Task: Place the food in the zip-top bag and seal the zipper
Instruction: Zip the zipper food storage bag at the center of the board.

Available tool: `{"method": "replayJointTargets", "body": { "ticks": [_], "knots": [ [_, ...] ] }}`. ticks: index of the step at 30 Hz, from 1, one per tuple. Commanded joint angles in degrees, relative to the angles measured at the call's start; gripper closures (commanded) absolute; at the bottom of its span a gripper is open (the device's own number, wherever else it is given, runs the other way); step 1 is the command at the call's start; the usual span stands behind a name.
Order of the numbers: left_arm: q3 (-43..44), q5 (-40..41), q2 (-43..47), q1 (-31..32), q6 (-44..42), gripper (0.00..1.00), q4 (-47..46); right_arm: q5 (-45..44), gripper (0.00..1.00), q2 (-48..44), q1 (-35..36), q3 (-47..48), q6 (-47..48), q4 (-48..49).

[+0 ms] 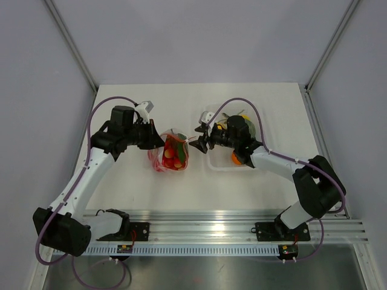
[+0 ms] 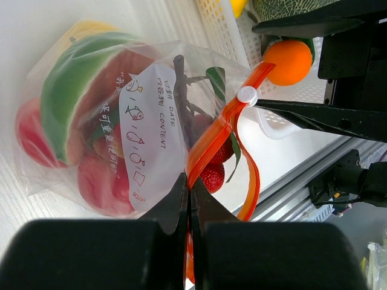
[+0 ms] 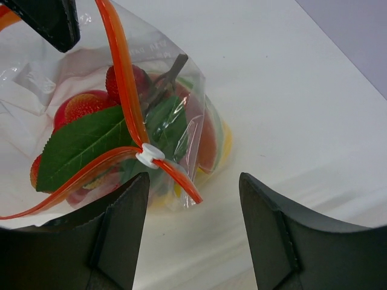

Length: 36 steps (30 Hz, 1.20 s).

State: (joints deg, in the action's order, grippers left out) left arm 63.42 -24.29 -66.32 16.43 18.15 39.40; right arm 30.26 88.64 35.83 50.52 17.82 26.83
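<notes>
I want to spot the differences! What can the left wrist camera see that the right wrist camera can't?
Only the left wrist view shows the orange, the white tray and the metal rail. Only the right wrist view shows the green leaf with its whole broad face; the left catches slivers. Both show the bag, its red-orange zipper, the white slider and strawberries inside.
</notes>
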Motion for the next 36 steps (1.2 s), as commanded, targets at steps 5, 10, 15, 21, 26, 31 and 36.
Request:
{"method": "replayJointTargets", "body": {
  "ticks": [5,10,15,21,26,31,36],
  "knots": [
    [2.8,-3.3,-0.7,-0.5,-0.7,1.00,-1.8,6.5,0.40,1.2,-0.2,3.6,-0.4,2.6],
    [3.1,-3.3,-1.0,-0.6,-0.5,1.00,-1.8,5.8,0.67,0.9,-0.2,3.3,-0.9,2.9],
    [3.6,-3.3,-1.1,-0.6,-0.4,1.00,-1.8,5.3,0.90,0.1,-0.2,2.7,-0.8,2.6],
    [3.4,-3.3,-0.9,-0.6,-0.7,1.00,-1.7,5.7,1.00,-0.7,-0.2,2.1,-1.4,2.3],
    [4.3,-2.5,-1.3,-0.7,-1.7,1.00,-0.6,5.6,1.00,-2.0,-0.2,0.1,-3.6,5.8],
    [6.2,-3.8,-3.1,-0.8,-3.0,0.89,1.8,4.5,1.00,-4.5,-0.2,-1.8,-6.0,8.2],
    [8.5,-4.9,-3.6,-0.8,-5.3,0.44,2.4,3.3,1.00,-6.2,-0.2,0.2,-10.3,5.1]
  ]
}}
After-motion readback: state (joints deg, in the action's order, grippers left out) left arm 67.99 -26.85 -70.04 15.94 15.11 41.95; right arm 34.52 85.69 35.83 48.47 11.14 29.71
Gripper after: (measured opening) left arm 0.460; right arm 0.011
